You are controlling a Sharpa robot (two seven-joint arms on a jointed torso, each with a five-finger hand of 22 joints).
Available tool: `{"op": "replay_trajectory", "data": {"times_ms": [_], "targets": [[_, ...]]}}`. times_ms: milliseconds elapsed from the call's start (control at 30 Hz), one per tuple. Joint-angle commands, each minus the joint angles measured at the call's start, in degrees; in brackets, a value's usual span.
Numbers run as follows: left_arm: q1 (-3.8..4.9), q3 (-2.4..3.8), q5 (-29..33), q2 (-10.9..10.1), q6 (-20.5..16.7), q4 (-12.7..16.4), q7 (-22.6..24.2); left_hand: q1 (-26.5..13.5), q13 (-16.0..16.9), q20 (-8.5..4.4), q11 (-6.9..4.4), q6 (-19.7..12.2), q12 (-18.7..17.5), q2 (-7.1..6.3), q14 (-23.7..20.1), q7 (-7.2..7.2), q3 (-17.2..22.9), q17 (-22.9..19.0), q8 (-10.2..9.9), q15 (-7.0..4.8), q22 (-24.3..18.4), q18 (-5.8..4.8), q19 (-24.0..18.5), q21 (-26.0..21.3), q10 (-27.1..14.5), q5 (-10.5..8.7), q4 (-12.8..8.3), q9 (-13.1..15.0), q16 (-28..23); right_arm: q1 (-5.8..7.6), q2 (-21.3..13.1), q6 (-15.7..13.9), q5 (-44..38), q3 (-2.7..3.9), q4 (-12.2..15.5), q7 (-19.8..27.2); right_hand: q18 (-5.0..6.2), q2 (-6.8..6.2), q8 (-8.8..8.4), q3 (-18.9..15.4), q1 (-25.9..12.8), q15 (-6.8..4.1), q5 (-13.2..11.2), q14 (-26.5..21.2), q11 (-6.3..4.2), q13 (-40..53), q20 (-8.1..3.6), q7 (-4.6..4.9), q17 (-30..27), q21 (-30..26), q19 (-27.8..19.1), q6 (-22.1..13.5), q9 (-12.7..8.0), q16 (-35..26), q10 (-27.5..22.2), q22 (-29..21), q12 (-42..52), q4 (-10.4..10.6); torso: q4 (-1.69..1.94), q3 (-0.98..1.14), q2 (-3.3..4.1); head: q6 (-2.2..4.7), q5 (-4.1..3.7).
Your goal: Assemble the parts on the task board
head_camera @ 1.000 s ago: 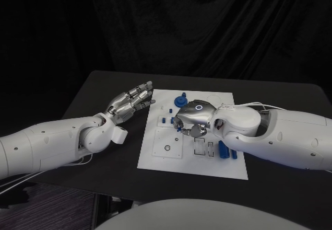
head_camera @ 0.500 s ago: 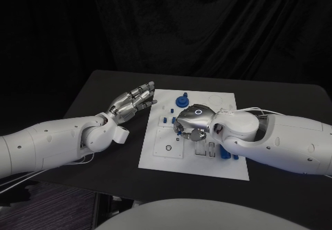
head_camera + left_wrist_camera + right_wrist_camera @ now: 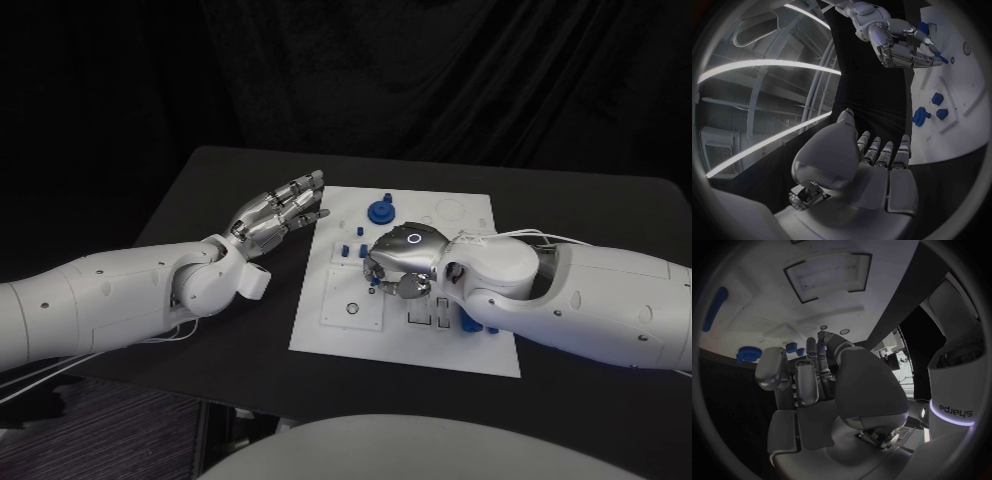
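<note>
The white task board (image 3: 378,345) lies in the middle of the black table. My right hand (image 3: 401,264) hovers over its centre with fingers curled in, pinching a small blue part (image 3: 937,56) at the fingertips; the same hand (image 3: 811,370) shows that part (image 3: 821,346) between its fingers. A round blue knob (image 3: 379,210) stands near the board's far edge. Small blue pieces (image 3: 351,250) sit just left of the right hand. A long blue piece (image 3: 469,318) lies beside the right forearm. My left hand (image 3: 277,213) stays flat and open off the board's left edge, touching nothing.
The right forearm (image 3: 577,290) covers the board's right side. Bare black table (image 3: 231,330) lies to the left of and in front of the board. Further blue parts (image 3: 921,116) stand on the board (image 3: 967,90) beyond the left hand's fingertips.
My right hand has sunk a little toward the board's middle and the forearm has slid in with it. The left hand has barely moved.
</note>
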Motion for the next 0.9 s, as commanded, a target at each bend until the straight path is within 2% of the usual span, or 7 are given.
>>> {"op": "replay_trajectory", "data": {"times_ms": [33,333,633,900], "targets": [[-0.13,0.04,0.0,0.1,0.8,0.0,4.1,0.3,-0.1,0.20,0.47,-0.3,-0.3,0.10,-0.2,0.07,0.2,0.0,-0.2,0.06,0.0,0.95,-0.1,-0.1,-0.1,0.29,-0.1,0.0,0.0,-0.21,0.1,0.7,-0.6,0.03,0.0,-0.5,-0.80,0.20,0.23,0.2,-0.4,0.17,0.2,0.3,-0.08,-0.1,0.01,0.24,0.0,0.1,0.2,0.0,-0.1,0.1,0.4,8.5,-0.3,-0.1,-0.04,0.00,0.00,-0.01,0.20],[-0.19,0.04,0.0,0.3,0.8,-0.1,4.0,0.4,-0.1,0.21,0.47,-0.4,-0.3,0.19,-0.2,0.07,0.3,0.0,-0.2,0.10,-0.1,0.96,-0.2,-0.2,-0.2,0.43,-0.1,-0.1,0.0,-0.40,0.4,1.6,-0.6,0.03,-0.2,-0.4,-0.73,0.17,-0.01,0.3,-0.5,0.24,0.0,0.1,0.01,-0.2,0.05,0.36,-0.4,-0.2,0.1,-0.2,-0.1,-0.1,0.4,8.4,-0.5,-0.1,-0.01,0.04,-0.02,-0.01,-0.10],[-0.24,0.04,0.0,0.3,0.8,-0.3,3.7,0.5,-0.1,0.22,0.47,-0.5,-0.4,0.25,-0.2,0.07,0.3,0.0,-0.2,0.13,-0.1,0.96,-0.2,-0.2,-0.2,0.55,-0.2,-0.1,0.0,-0.54,0.5,2.4,-0.6,0.03,-0.3,-0.4,-0.70,0.18,-0.03,0.3,-0.6,0.25,0.0,0.1,0.03,-0.2,0.06,0.37,-0.5,-0.4,0.0,-0.3,-0.1,-0.1,0.4,8.4,-0.5,-0.1,0.00,-0.03,-0.03,-0.01,0.03],[-0.32,0.04,0.0,0.5,1.0,-0.4,3.5,0.6,-0.1,0.23,0.46,-0.6,-0.5,0.28,-0.2,0.08,0.3,0.0,-0.2,0.17,-0.2,0.96,-0.2,-0.2,-0.3,0.62,-0.2,-0.1,0.0,-0.63,0.9,3.4,-0.6,0.03,-0.6,-0.5,-0.67,0.22,-0.09,0.4,-0.5,0.28,0.0,0.0,0.05,-0.3,0.07,0.40,-0.6,-0.5,-0.1,-0.3,-0.1,-0.2,0.3,8.3,-0.6,-0.1,0.01,0.03,0.02,-0.01,-0.02]]}}
